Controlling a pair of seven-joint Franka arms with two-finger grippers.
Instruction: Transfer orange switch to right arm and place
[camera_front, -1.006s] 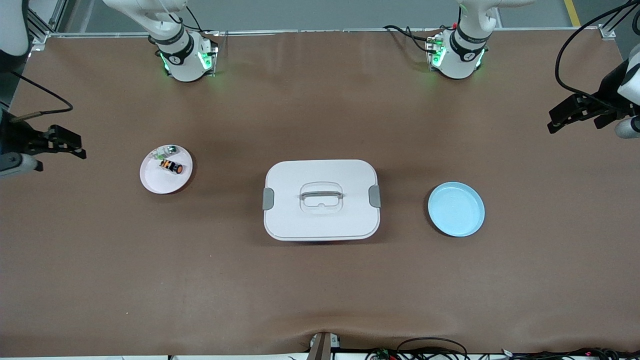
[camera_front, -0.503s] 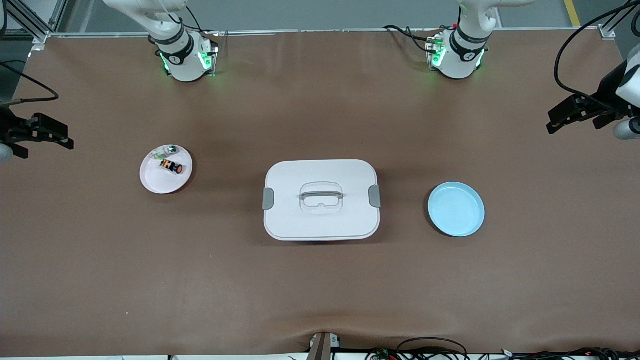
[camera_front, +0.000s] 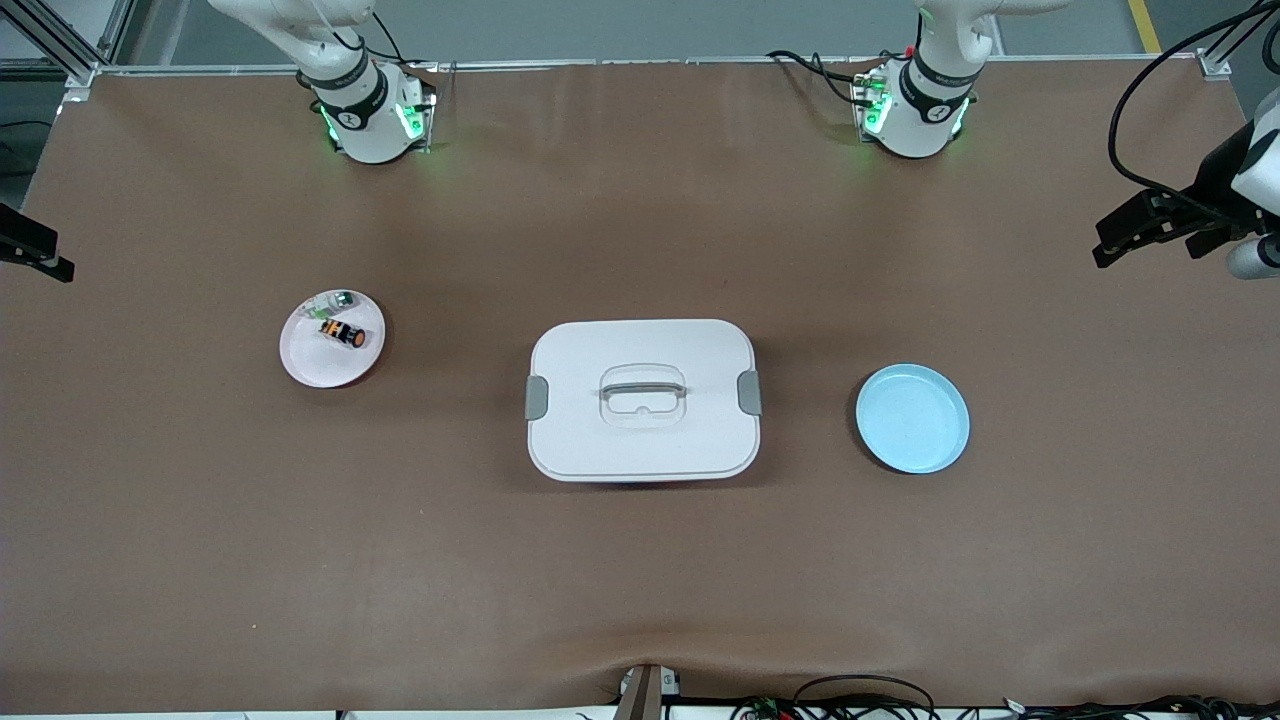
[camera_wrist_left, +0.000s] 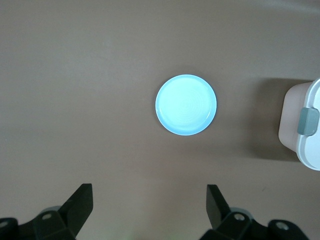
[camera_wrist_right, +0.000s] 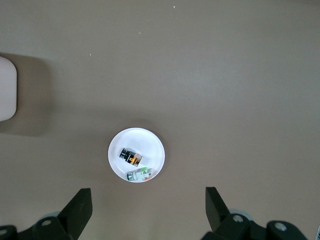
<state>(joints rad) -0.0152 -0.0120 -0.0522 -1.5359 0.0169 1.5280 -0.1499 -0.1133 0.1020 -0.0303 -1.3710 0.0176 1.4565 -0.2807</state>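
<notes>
The orange switch (camera_front: 341, 333) lies on a small white plate (camera_front: 310, 365) toward the right arm's end of the table, beside a green-and-silver part (camera_front: 336, 300). The right wrist view shows the switch (camera_wrist_right: 131, 157) on that plate (camera_wrist_right: 152, 145) from high above. My right gripper (camera_wrist_right: 147, 206) is open and empty, high above the table; only its tip (camera_front: 38, 250) shows at the edge of the front view. My left gripper (camera_front: 1120, 235) is open and empty, high over the left arm's end of the table; in its wrist view (camera_wrist_left: 149, 205) it is empty.
A white lidded box (camera_front: 640, 440) with a handle stands mid-table. An empty light blue plate (camera_front: 912, 418) lies toward the left arm's end, also in the left wrist view (camera_wrist_left: 186, 105). The box edge shows in both wrist views (camera_wrist_left: 307, 125) (camera_wrist_right: 6, 95).
My right gripper has drawn away from the white plate toward the table's end and nearly left the front view. The left gripper has barely moved.
</notes>
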